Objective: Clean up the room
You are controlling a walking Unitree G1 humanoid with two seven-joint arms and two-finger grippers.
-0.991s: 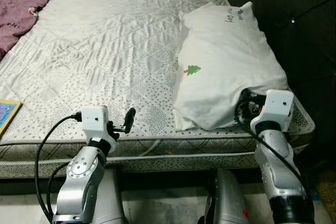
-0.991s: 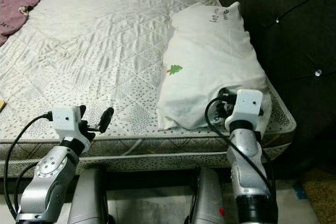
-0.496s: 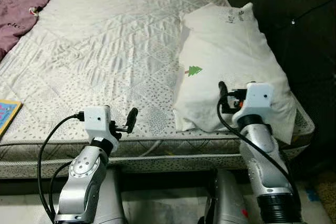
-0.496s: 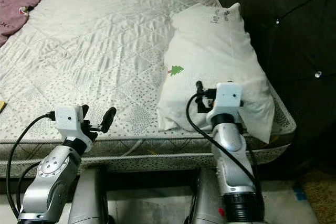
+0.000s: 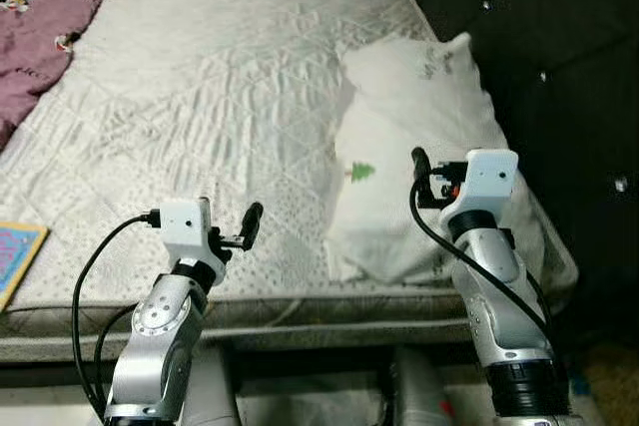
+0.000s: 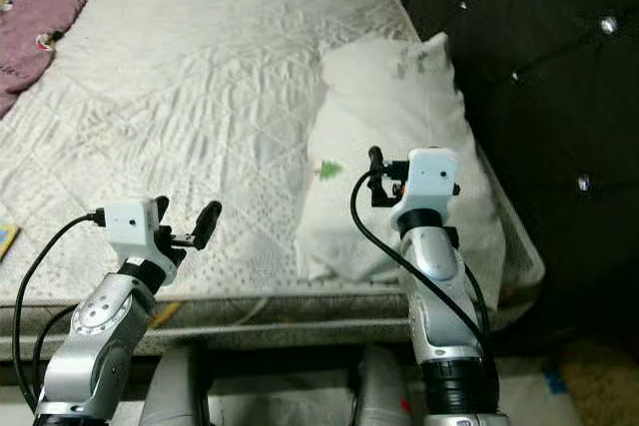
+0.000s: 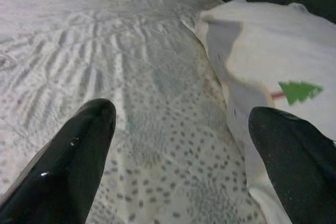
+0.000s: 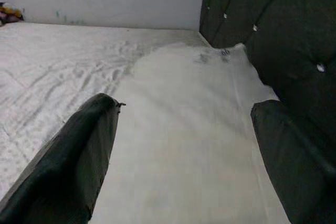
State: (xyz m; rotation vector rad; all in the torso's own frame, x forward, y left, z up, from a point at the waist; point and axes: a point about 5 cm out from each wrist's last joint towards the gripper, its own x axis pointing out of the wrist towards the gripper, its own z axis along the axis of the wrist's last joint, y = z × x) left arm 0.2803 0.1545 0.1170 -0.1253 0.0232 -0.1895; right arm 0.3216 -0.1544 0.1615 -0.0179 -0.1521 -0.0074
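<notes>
Lying along the mattress [image 5: 200, 97] beside the headboard [image 5: 539, 37], the pillow [image 5: 419, 157] is unheld; the right gripper [image 8: 184, 145] is poised above it, spread wide and empty, the left gripper [image 7: 178, 150] likewise. Both near corners should be gripped before it is squared.

The white pillow [image 5: 419, 157] carries dark printed writing near its far corner, by the black tufted headboard [image 5: 539, 57], but the letters are too blurred and small to read. Lower on the same pillow sits a small green tree sign [image 5: 359, 172] with a short red mark beside it; no words go with it. The blue book [image 5: 18, 256] at the mattress edge shows no legible lettering.
</notes>
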